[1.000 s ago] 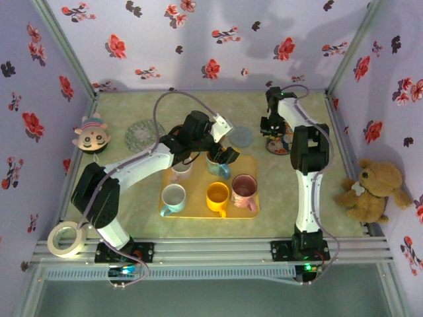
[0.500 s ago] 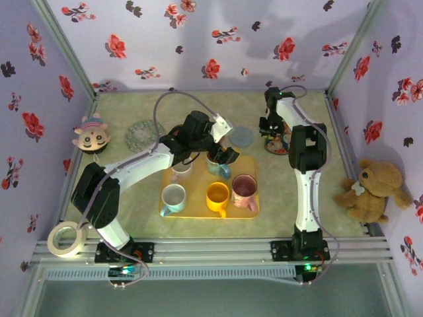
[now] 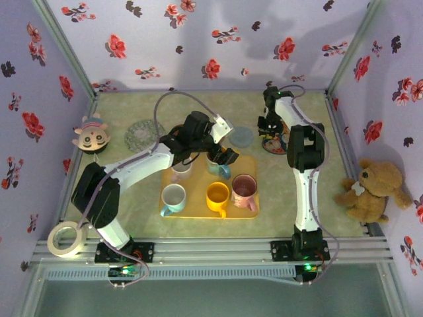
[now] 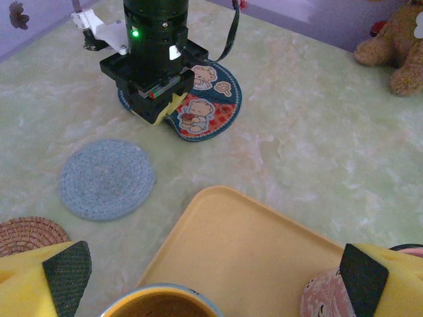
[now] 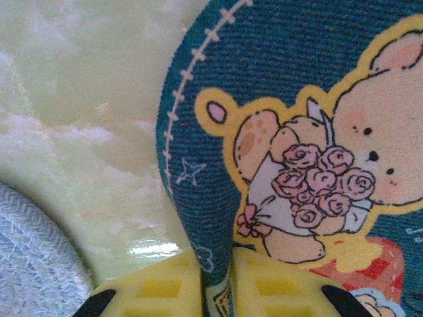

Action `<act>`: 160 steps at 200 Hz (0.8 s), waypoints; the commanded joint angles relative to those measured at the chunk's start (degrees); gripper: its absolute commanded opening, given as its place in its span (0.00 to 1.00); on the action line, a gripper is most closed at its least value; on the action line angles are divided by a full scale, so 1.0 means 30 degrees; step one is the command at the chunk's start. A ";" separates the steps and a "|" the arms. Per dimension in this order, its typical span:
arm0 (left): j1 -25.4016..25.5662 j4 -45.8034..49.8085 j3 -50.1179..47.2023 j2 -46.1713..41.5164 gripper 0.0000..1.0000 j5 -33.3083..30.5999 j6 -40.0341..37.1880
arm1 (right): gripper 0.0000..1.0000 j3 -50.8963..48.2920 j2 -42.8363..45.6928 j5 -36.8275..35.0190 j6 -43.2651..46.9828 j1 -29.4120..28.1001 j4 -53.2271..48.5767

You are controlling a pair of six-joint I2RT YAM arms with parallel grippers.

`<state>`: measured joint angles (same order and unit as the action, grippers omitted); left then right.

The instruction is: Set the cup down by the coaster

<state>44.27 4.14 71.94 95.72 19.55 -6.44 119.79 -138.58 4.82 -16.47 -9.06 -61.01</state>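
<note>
A teal cup point(image 3: 218, 168) with a yellow inside point(image 4: 158, 308) stands at the back of the yellow tray point(image 3: 198, 206). My left gripper point(image 3: 223, 157) hangs open just above it, one finger on each side of its rim point(image 4: 213, 277), not touching it. My right gripper point(image 3: 270, 129) is shut on the edge of a blue bear-print coaster point(image 3: 277, 142), which is curled up between its yellow pads point(image 5: 218, 290). The rest of that coaster point(image 5: 297, 132) lies on the table point(image 4: 206, 111). A grey-blue woven coaster point(image 3: 242, 137) lies flat between the two grippers point(image 4: 107, 178).
The tray also holds a white cup point(image 3: 180, 172), a white-and-teal cup point(image 3: 173, 197), a yellow cup point(image 3: 217, 196) and a pink cup point(image 3: 244, 189). A glass coaster point(image 3: 140, 134) and a doll-face toy point(image 3: 91, 135) sit back left, a teddy bear point(image 3: 373, 188) right, a tape roll point(image 3: 65, 239) front left.
My right gripper has shifted slightly left and back, dragging the bear coaster with it. The left gripper has stayed over the teal cup.
</note>
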 commanded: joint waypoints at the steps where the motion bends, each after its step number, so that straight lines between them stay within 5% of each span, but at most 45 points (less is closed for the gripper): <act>1: 0.0142 0.0465 0.0629 0.0399 1.00 -0.0043 -0.0491 | 0.19 0.0588 -0.0737 0.0611 0.0173 -0.0183 -0.0031; 160: 0.0126 0.0363 0.0893 0.0630 1.00 0.0015 -0.0436 | 0.14 0.1785 -0.1411 0.1673 -0.0602 -0.0196 0.0152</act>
<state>44.27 5.19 73.45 97.45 19.55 -6.66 123.22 -140.46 6.46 -17.12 -8.91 -62.94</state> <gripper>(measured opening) 0.997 0.141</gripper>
